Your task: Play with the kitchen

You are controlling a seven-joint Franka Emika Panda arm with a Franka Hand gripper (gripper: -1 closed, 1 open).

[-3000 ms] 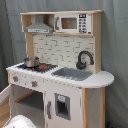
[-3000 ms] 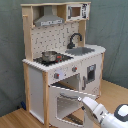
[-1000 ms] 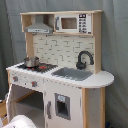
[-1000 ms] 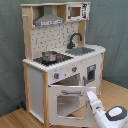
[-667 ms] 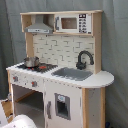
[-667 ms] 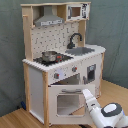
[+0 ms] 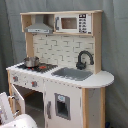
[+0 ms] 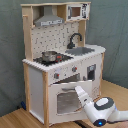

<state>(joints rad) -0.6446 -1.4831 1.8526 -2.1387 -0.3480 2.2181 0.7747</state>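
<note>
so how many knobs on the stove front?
2 visible in the second exterior view: one knob at the panel's left, another knob to its right, above the oven door. More may be hidden.

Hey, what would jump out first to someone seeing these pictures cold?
The tall white and wood toy kitchen fills both exterior views, with a small metal pot on its stove and a black faucet over the sink. In the second exterior view, the robot's white arm reaches up against the windowed oven door.

two opposite front-corner views, both near the kitchen [image 7: 60, 75] [image 8: 62, 65]
</note>
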